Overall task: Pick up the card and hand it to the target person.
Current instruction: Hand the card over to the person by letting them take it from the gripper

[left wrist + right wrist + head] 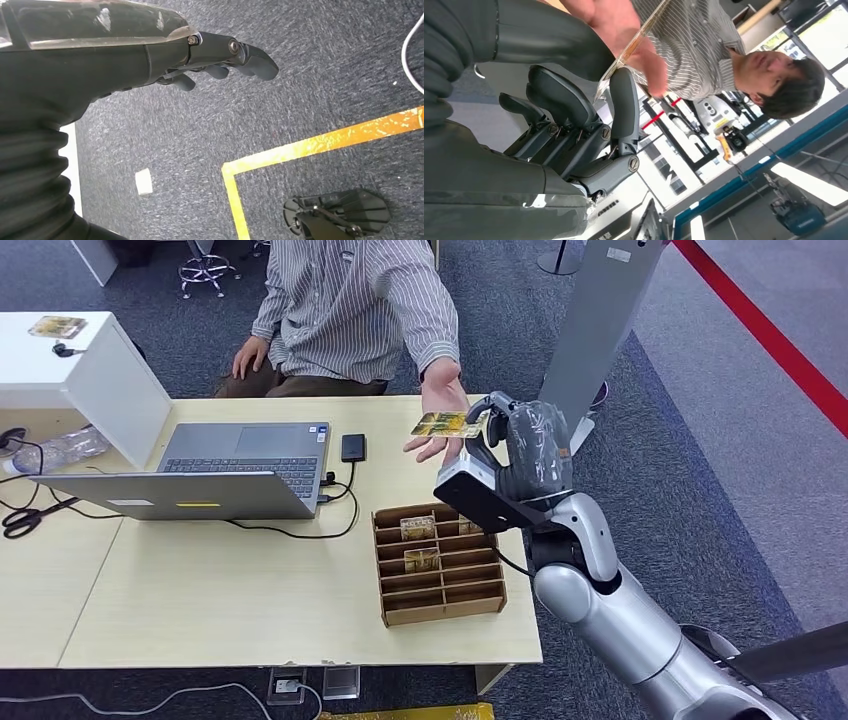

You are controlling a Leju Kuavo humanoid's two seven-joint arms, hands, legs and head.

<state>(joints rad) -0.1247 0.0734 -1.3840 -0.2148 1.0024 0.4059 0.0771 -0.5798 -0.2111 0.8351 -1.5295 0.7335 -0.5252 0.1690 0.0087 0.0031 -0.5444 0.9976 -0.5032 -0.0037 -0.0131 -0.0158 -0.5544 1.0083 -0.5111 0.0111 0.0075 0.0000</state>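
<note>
My right hand (525, 445) is raised past the table's far right corner and pinches a yellow patterned card (443, 424) by its edge. The card lies flat over the open palm of a seated person's hand (440, 405), which reaches toward me. In the right wrist view the card (631, 47) shows edge-on between my dark fingertips (624, 95) and that palm (616, 22). The person (350, 310) wears a striped shirt and sits behind the table. My left hand (220, 60) hangs over grey carpet, its fingers loosely extended and holding nothing.
A wooden slotted card box (438, 562) with a few more cards stands on the pale table (250, 610). An open laptop (215, 475), its cables and a black drive (353, 447) lie to the left. A white cabinet (70, 370) is at far left, a grey post (595, 320) behind my hand.
</note>
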